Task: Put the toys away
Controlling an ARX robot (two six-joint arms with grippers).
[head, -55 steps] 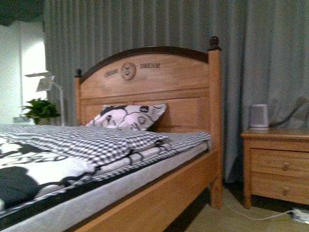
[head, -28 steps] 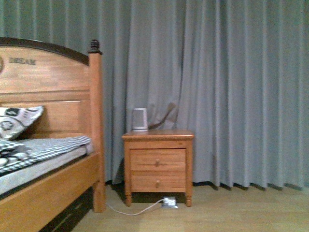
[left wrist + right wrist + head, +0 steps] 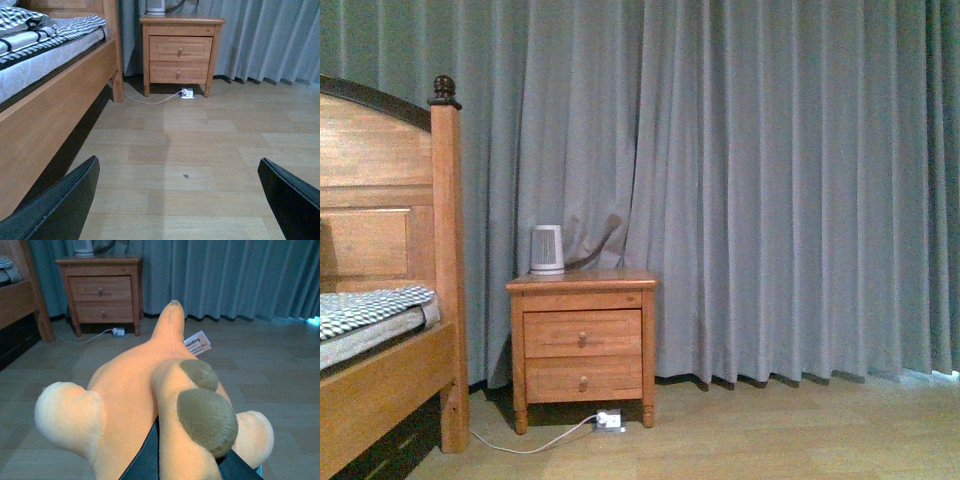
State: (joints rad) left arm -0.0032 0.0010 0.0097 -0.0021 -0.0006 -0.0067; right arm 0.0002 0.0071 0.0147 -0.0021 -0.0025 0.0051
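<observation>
The right hand (image 3: 192,465) is clenching the orange plush toy (image 3: 135,390) at its thick middle, over the floor (image 3: 280,370) — probably soft, light, squashy, so the middle suits. The left hand (image 3: 177,200) is hanging open.

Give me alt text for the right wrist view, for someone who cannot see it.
An orange-yellow plush animal fills the foreground, clamped in the right gripper, its white label showing. Beyond it, across a wood floor, a two-drawer wooden nightstand stands before grey curtains.
</observation>
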